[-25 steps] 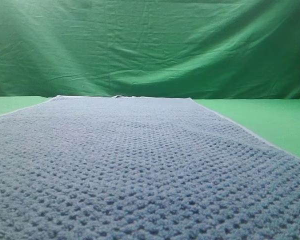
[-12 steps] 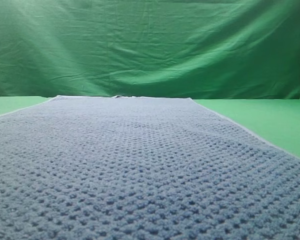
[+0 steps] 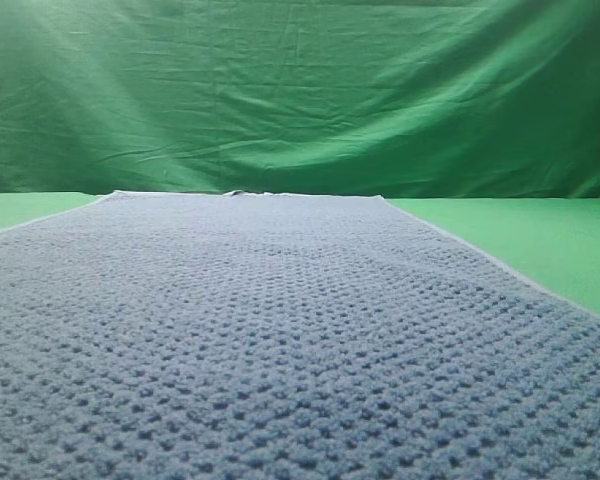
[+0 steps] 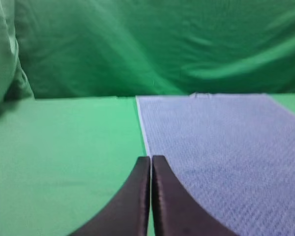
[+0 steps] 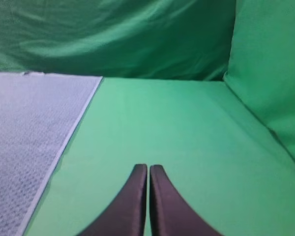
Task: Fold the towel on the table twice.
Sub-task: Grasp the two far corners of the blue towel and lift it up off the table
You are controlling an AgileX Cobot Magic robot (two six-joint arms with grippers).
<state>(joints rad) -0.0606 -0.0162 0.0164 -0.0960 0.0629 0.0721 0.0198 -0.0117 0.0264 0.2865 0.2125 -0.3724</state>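
Observation:
The blue-grey waffle-knit towel (image 3: 280, 330) lies spread flat on the bright green table (image 3: 540, 240), filling most of the exterior high view, where no gripper shows. In the left wrist view my left gripper (image 4: 151, 160) is shut and empty, its tips over the towel's (image 4: 221, 147) pale left hem. In the right wrist view my right gripper (image 5: 148, 168) is shut and empty over bare table (image 5: 162, 123), a little to the right of the towel's (image 5: 29, 123) right hem.
A wrinkled green backdrop cloth (image 3: 300, 90) hangs behind the table. It folds forward at the far left (image 4: 2, 54) and along the right side (image 5: 270, 69). Bare green table lies on both sides of the towel.

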